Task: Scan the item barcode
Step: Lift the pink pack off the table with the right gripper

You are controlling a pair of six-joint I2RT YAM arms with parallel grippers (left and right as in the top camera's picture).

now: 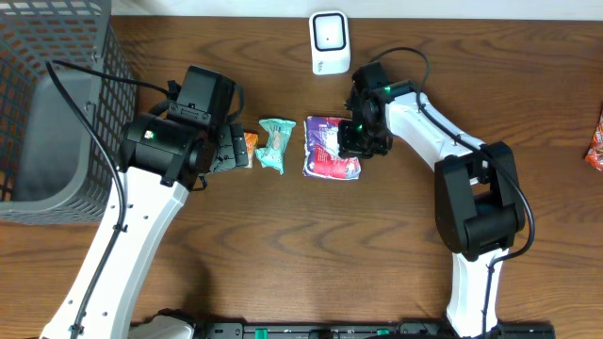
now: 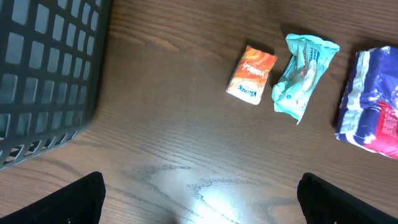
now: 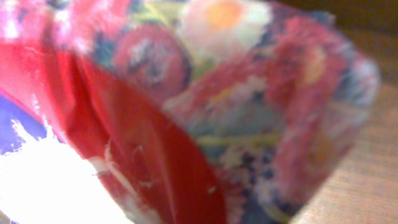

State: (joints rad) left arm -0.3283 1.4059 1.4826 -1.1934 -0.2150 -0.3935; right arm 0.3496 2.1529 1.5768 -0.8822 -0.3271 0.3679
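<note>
A purple, red and white snack packet (image 1: 326,151) lies flat at the table's middle. My right gripper (image 1: 362,139) sits down on its right edge, shut on it. In the right wrist view the packet (image 3: 205,106) fills the frame, blurred and very near, and hides the fingers. A white barcode scanner (image 1: 328,41) stands at the back, just behind the packet. My left gripper (image 2: 199,211) hangs open over bare wood, left of a small orange packet (image 2: 251,74) and a teal packet (image 2: 303,73), with nothing between its fingers.
A dark mesh basket (image 1: 38,56) fills the left side and shows beside my left gripper in the left wrist view (image 2: 43,74). An orange bag (image 1: 595,141) pokes in at the right edge.
</note>
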